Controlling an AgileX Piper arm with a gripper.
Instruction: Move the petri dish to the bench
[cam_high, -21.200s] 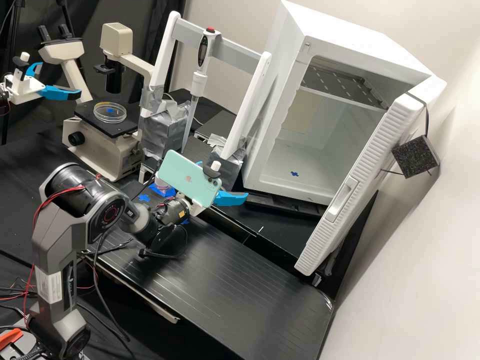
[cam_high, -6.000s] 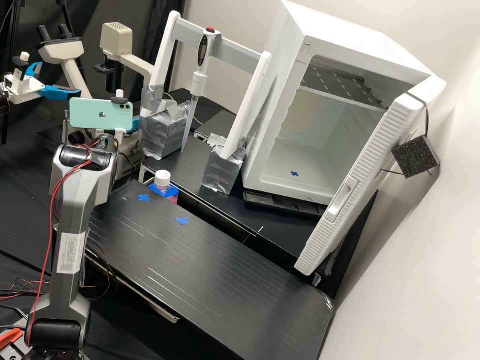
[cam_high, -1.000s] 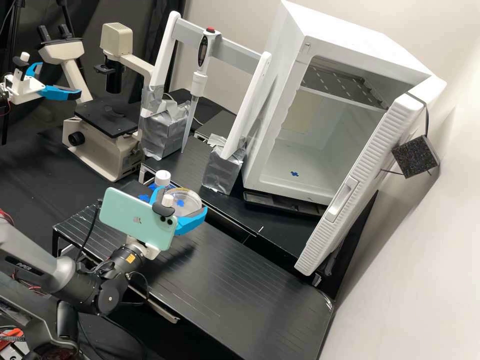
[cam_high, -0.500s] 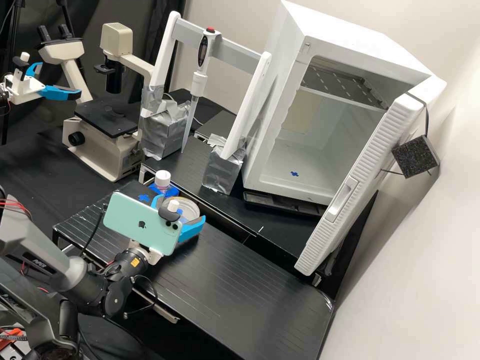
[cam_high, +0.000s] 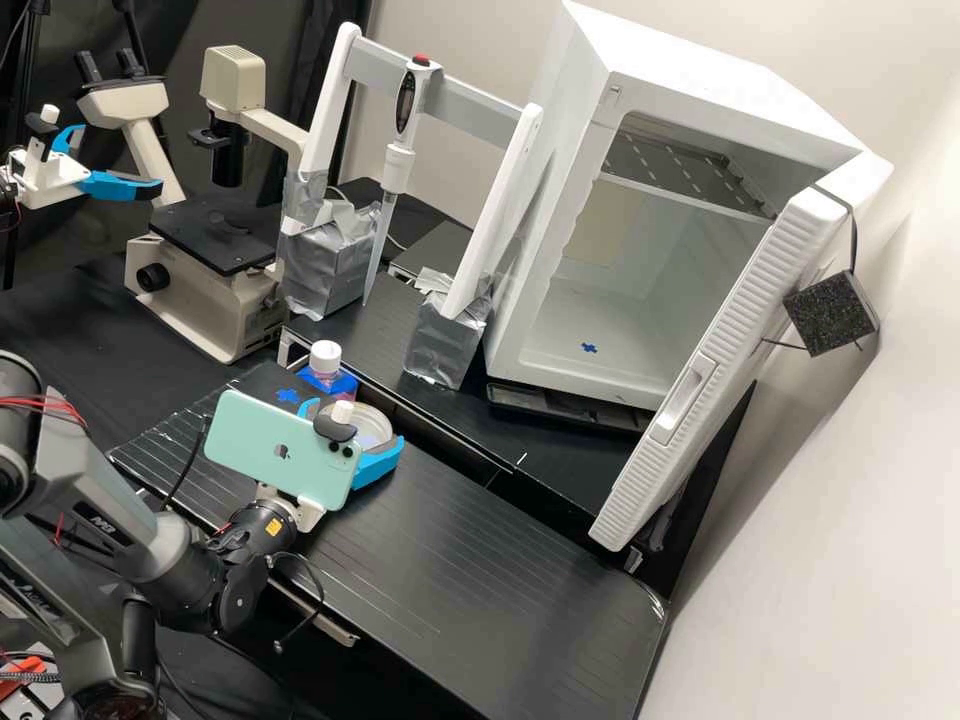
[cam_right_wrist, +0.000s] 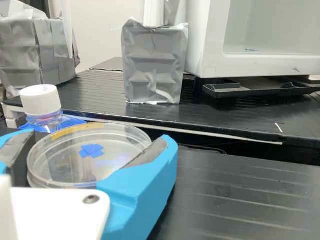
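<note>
Front counter (cam_high: 480, 560): black, ribbed surface; one blue tape cross (cam_high: 287, 396) is affixed near the far left corner. Rear counter (cam_high: 395, 312): black. One silver-taped foot (cam_high: 328, 270) rests at the left edge; a second silver-taped foot (cam_high: 445, 345) rests near the front edge. A black tray (cam_high: 560, 412) lies beneath the white incubator (cam_high: 530, 365). A short white mark (cam_high: 522, 458) is located at the front edge.

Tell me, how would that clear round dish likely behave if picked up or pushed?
The petri dish looks thin-walled and clear, so it is probably stiff, light and prone to cracking if squeezed hard. Its smooth rim might slip between the blue fingers. Being low and wide, it would likely slide rather than tip if pushed.
</note>
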